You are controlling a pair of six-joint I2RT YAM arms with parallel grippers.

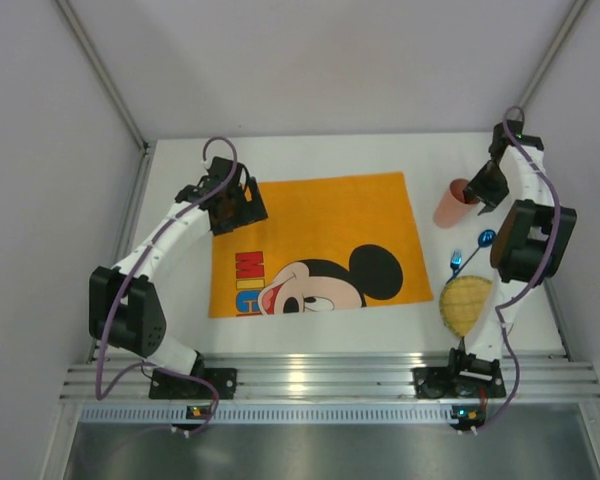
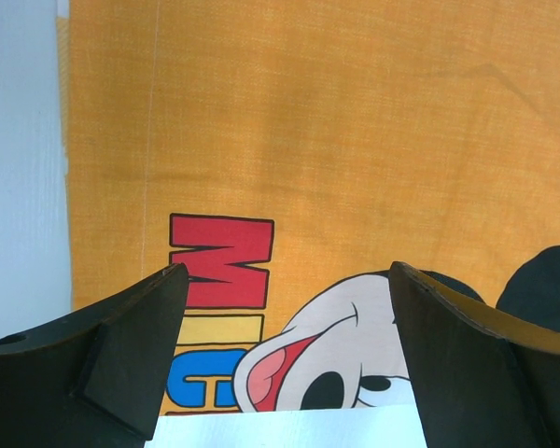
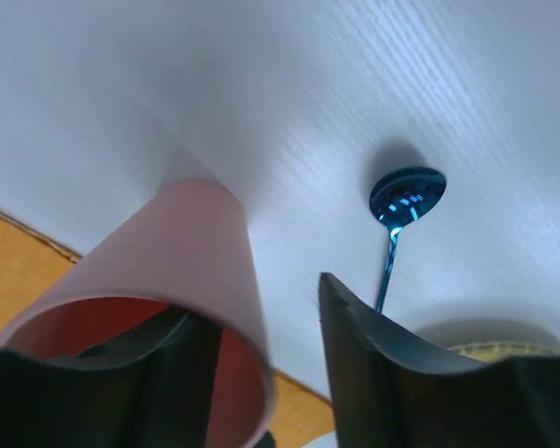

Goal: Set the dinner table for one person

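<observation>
The white dinner table (image 1: 310, 150) carries an orange Mickey Mouse placemat (image 1: 320, 245) in its middle. My left gripper (image 1: 235, 205) hovers over the placemat's far left corner; in the left wrist view it (image 2: 287, 266) is open wide and empty above the placemat (image 2: 336, 140). A pink cup (image 1: 452, 205) stands on the table right of the placemat. My right gripper (image 1: 485, 185) straddles its rim. In the right wrist view one finger is inside the cup (image 3: 177, 252) and the other finger (image 3: 373, 364) is outside, with a gap to the wall.
A blue spoon (image 1: 487, 238) and a blue fork (image 1: 456, 262) lie right of the placemat, with a yellow plate (image 1: 465, 303) nearer me. The spoon (image 3: 408, 196) shows beyond the right fingers. A ribbed aluminium rail (image 1: 320, 375) runs along the near edge. Walls enclose three sides.
</observation>
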